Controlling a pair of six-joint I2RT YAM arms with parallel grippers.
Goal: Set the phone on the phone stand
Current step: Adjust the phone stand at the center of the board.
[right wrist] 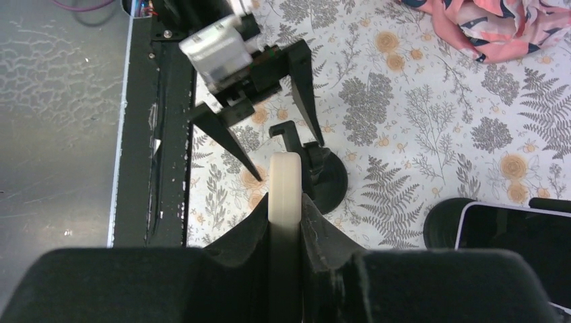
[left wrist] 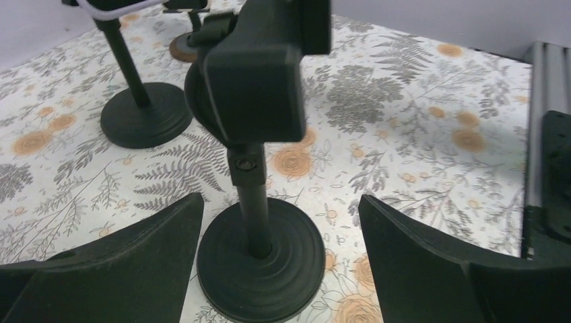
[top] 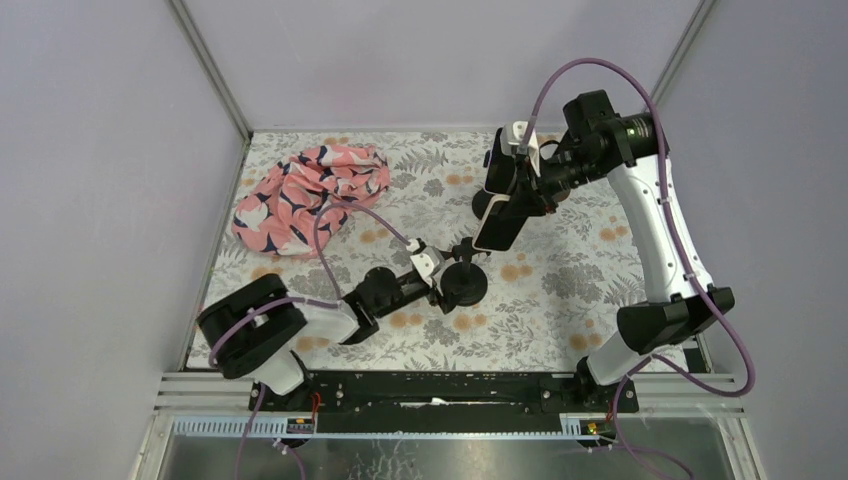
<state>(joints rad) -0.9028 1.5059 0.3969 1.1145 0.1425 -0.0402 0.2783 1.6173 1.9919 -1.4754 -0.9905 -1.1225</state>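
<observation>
The phone stand (left wrist: 252,195) is matte black: a round, ringed base, a thin post with a screw collar, and a blocky cradle head with nothing in it. Its head fills the upper middle of the left wrist view and hides the counter (top: 560,290) behind it, which is covered in a floral print of grey ferns and orange blooms.

The left end effector (left wrist: 279,208) is spread wide. Its two dull black wedge fingers (left wrist: 135,256) sit either side of the stand's base, apart from it.

The phone (right wrist: 285,182) is up off the counter, above and just beyond the stand. It is seen edge-on as a smooth, cream, rounded rim, and the right end effector (right wrist: 285,208) is clamped on it. The black pads hide its lower half.

Farther beyond the stand is a second stand (left wrist: 143,118) of the same make. It carries a second phone (right wrist: 512,235) with a dark glossy screen and white border, cut off at the frame edge.

A brown disc (left wrist: 183,47) behind that is too cropped to identify.

Well away from the stand, by the far left wall, lies a crumpled cloth (top: 310,195) in pink, navy and white
</observation>
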